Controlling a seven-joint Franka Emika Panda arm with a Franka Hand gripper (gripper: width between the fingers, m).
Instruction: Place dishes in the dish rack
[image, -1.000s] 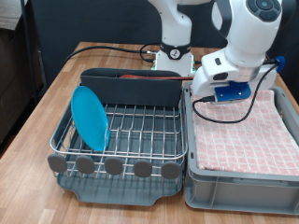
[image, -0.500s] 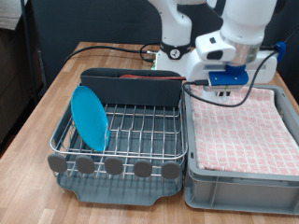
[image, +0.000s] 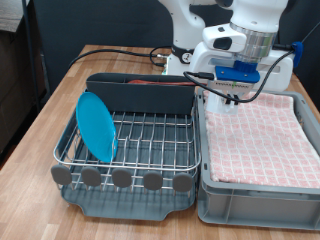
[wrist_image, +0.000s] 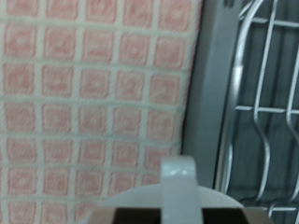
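My gripper (image: 228, 97) hangs over the far-left corner of the cloth-lined bin, beside the dish rack (image: 150, 150). It is shut on the small white cup (image: 229, 105), held above the pink cloth. In the wrist view the cup's pale rim (wrist_image: 140, 200) curves behind its handle. The light-blue plate (image: 97, 125) stands on edge in the rack at the exterior view's left. The reddish-brown wooden spoon (image: 160, 85) lies in the tall dark trough (image: 140, 95) along the rack's far edge.
The grey bin (image: 255, 195) lined with the pink checkered cloth (image: 262, 135) stands to the right of the rack; the cloth (wrist_image: 93, 93) and the rack's wires (wrist_image: 266, 103) show in the wrist view. Black cables run behind the rack to the robot base (image: 185, 65).
The gripper has risen from the pink cloth with the white cup in it and has turned. The plate and spoon have not moved.
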